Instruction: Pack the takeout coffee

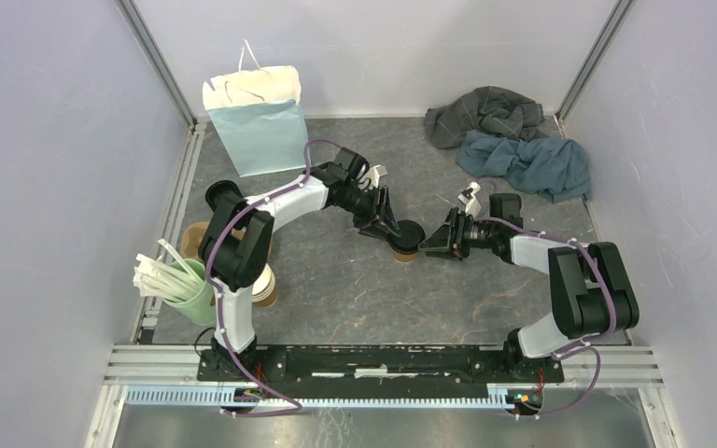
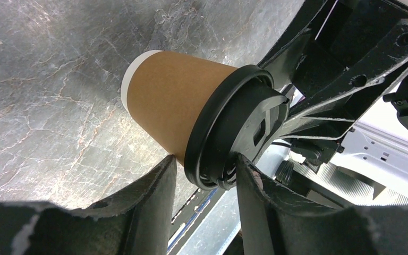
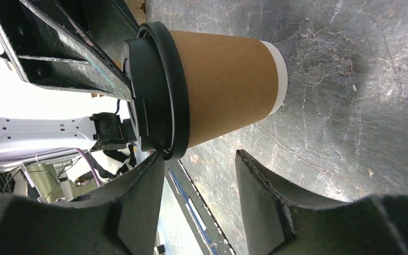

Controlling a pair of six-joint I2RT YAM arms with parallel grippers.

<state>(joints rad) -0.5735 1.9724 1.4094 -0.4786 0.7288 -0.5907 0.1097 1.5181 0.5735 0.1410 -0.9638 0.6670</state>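
- Small brown paper cup with round black plastic lid stands upright mid-table on the grey marbled table surface, between the two grippers.
- Left gripper: jaws narrowed astride the lid's rim. One pad lies on the lid top, the other sits close under the rim by the cup wall. Cannot tell whether it is truly clamped.
- Right gripper: jaws about half open, closing at the lid's rim. One fingertip is at the lid edge, and the cup wall is just beyond the gap.
- Pale teal paper bag with white handles stands at far left, well apart from the cup.
- Step, as judged: pressing the lid onto the cup's rim.
- Next move calls for a sure hold on the cup body, since the lid alone might pull off. Then a level carry to the bag's mouth.
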